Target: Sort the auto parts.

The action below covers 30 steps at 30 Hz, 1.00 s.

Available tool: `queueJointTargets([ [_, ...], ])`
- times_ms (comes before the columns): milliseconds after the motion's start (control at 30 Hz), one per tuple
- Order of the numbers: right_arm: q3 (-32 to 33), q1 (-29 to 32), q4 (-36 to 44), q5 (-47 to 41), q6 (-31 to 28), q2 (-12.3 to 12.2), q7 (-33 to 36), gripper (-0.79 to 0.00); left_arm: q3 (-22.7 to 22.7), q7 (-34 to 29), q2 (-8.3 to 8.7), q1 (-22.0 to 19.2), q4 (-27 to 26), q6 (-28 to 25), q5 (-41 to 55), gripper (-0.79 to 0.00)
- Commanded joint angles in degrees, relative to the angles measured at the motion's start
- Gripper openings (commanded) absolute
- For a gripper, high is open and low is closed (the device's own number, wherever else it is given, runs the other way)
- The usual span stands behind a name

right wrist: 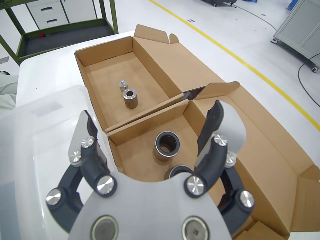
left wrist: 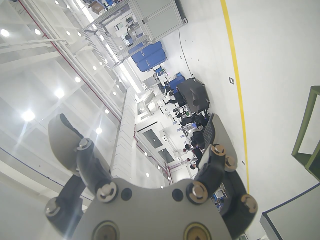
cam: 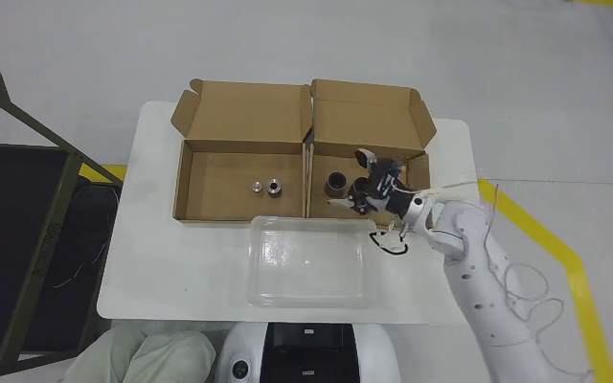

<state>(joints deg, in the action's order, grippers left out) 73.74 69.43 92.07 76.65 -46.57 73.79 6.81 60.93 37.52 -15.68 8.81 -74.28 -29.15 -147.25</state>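
The right claw hangs over the right cardboard box, its jaws spread wide with nothing between them. Inside that box a large dark-rimmed bushing stands upright towards the left wall, and a second bushing sits just beside it, partly hidden beneath the claw's body. The left cardboard box touches the right one side by side on the far half of the white worktop. It holds a small metal cylinder with a bore through it, and a smaller stud just to its left. A clear plastic bin lies on the near side of both boxes. The left claw is off the worktop, pointing out into the hall, jaws apart and holding nothing.
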Motion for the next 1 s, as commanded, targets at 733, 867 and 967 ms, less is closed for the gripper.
queueJointTargets([
  [733,19.35,17.85,11.28,4.1,-2.39,-4.4,-14.35,0.0,0.0,0.0,0.0,0.0,0.0,0.0,0.0,0.0],
  [867,22.23,20.02,12.32,3.7,-3.17,-4.93,-15.91,0.0,0.0,0.0,0.0,0.0,0.0,0.0,0.0,0.0],
  [967,23.86,21.35,13.24,3.58,-3.97,-5.3,-16.52,0.0,0.0,0.0,0.0,0.0,0.0,0.0,0.0,0.0],
])
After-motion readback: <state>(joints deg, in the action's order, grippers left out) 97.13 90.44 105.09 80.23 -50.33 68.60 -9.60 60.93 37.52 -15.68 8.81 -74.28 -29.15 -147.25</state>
